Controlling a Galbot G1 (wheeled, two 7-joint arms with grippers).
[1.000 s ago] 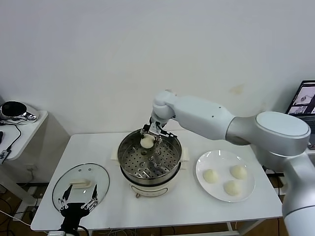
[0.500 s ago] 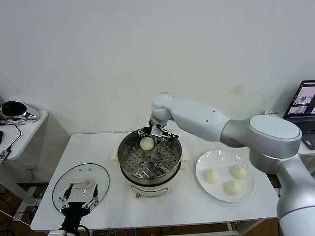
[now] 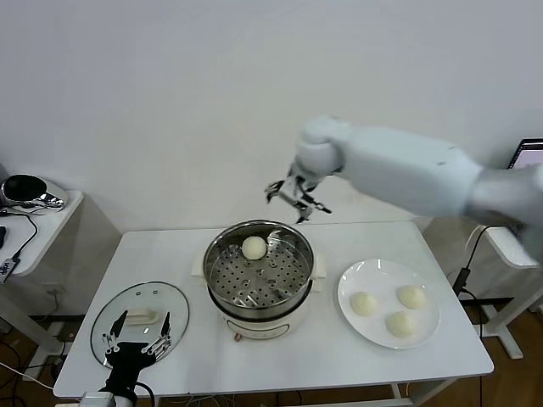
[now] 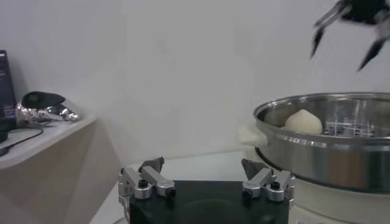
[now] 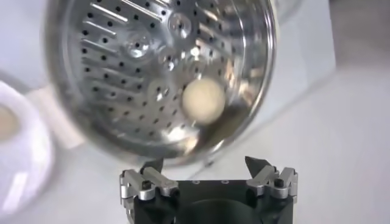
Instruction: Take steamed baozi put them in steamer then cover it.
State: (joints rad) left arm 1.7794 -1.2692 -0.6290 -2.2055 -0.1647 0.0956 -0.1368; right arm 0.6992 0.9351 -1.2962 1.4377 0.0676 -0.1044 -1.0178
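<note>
While one baozi (image 3: 254,247) lies in the steamer (image 3: 259,275), three are seen on the plate (image 3: 389,292) beside it, nearer the raised, spread-fingered right gripper (image 3: 296,197); the left gripper (image 3: 134,348), also spread, waits over the cover (image 3: 140,317).

Bright, even light; right arm (image 3: 407,174) motion-blurred (steamer (image 5: 161,73) smeared too).

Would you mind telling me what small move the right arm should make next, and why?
Probably swing the open, empty right gripper over to the plate for another bun: only one bun sits in the steamer, and three remain.
</note>
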